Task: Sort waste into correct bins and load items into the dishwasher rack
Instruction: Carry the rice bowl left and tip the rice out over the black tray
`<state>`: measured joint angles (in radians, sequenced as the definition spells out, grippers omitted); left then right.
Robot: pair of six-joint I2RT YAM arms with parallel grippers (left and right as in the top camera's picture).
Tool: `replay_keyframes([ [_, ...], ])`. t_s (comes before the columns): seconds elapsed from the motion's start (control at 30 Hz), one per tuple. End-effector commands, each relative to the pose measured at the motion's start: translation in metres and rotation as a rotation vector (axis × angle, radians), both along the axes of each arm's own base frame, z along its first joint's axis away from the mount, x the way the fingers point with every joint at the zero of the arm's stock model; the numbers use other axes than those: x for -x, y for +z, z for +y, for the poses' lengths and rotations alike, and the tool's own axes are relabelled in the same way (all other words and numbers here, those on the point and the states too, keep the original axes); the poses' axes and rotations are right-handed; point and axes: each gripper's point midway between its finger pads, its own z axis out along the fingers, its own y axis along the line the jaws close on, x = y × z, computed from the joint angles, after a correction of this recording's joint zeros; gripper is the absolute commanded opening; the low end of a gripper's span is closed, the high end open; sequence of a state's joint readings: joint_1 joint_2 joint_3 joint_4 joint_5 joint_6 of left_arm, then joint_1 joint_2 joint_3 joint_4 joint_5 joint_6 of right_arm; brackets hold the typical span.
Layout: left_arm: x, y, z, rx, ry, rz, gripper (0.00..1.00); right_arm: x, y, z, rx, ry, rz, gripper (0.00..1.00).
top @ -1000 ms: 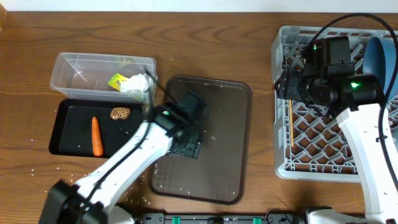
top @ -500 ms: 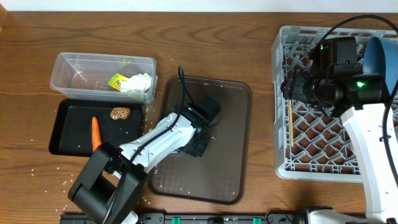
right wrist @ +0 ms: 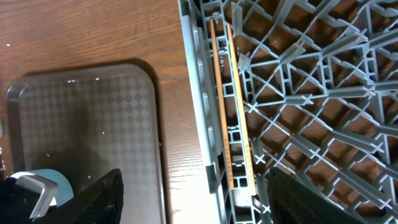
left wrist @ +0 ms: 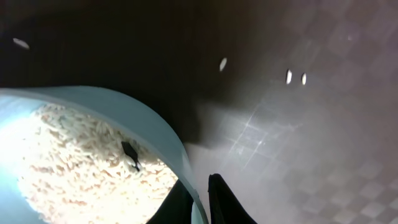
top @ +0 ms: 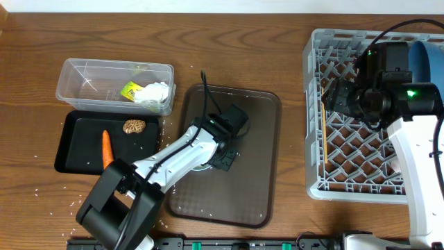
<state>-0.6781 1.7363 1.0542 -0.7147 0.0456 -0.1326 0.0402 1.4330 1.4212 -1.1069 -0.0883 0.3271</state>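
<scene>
My left gripper [top: 223, 154] is low over the brown serving tray [top: 257, 173], shut on the rim of the bowl [left wrist: 155, 124]. One finger stands inside the rim and one outside. White rice [left wrist: 81, 162] fills the bowl's pale inside; in the overhead view my arm hides most of the bowl. My right gripper [right wrist: 205, 199] hangs open and empty over the left edge of the grey dishwasher rack [top: 361, 173]. Two chopsticks [right wrist: 231, 112] lie in the rack below it. The blue dish [top: 424, 66] stands in the rack's far right corner.
The clear tub [top: 90, 83] holds a crumpled tissue [top: 152, 94] and a yellow-green wrapper [top: 130, 90]. In front of it the black tray [top: 76, 160] holds a carrot [top: 107, 151] and a brown lumpy piece [top: 134, 126]. Loose rice grains dot the serving tray and table.
My left gripper has moved a little right over the serving tray and closed onto the bowl's rim. My right gripper has drifted slightly right over the rack, still open.
</scene>
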Motion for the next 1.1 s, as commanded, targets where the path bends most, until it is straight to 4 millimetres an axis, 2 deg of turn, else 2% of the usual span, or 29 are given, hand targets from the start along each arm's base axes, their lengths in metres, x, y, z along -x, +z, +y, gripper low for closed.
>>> replay_keyframes([
  [0.0,0.005,-0.014,0.004,-0.022,-0.005,0.027,0.11,-0.002,0.004,-0.003,0.001,-0.018,-0.009,0.66],
  [0.07,0.007,-0.016,0.005,-0.031,-0.006,0.036,0.06,-0.001,0.004,-0.003,0.0,-0.018,-0.007,0.66],
  [0.13,0.007,-0.015,0.006,-0.031,-0.005,0.037,0.06,-0.001,0.004,-0.003,0.0,-0.018,-0.006,0.66],
  [0.27,0.005,0.008,0.004,-0.018,0.032,0.024,0.06,-0.001,0.004,-0.003,0.0,-0.018,-0.007,0.66],
  [0.4,-0.005,0.054,0.004,0.063,0.122,-0.042,0.06,-0.001,0.004,-0.003,0.0,-0.018,-0.006,0.66],
  [0.5,-0.005,0.092,0.002,0.203,0.16,-0.068,0.06,0.0,0.003,-0.003,0.001,-0.018,-0.003,0.66],
  [0.57,-0.008,0.114,0.013,0.262,0.223,-0.101,0.06,0.0,0.003,-0.003,0.001,-0.018,-0.003,0.66],
  [0.7,-0.015,0.15,0.052,0.32,0.337,-0.198,0.07,0.0,0.003,-0.003,0.001,-0.018,-0.003,0.66],
  [0.8,-0.015,0.162,0.067,0.331,0.372,-0.234,0.06,0.0,0.003,-0.003,0.001,-0.018,-0.003,0.66],
  [0.87,-0.011,0.161,0.073,0.298,0.355,-0.237,0.06,0.0,0.003,-0.003,-0.002,-0.016,-0.003,0.66],
  [0.9,-0.008,0.158,0.08,0.261,0.377,-0.23,0.06,0.0,0.004,-0.001,-0.013,-0.01,-0.003,0.66],
  [0.97,-0.003,0.148,0.101,0.171,0.484,-0.212,0.14,0.003,0.002,0.003,-0.026,0.003,0.01,0.66],
  [1.07,0.005,0.128,0.11,0.126,0.514,-0.161,0.17,0.007,0.001,0.003,-0.01,0.025,0.023,0.68],
])
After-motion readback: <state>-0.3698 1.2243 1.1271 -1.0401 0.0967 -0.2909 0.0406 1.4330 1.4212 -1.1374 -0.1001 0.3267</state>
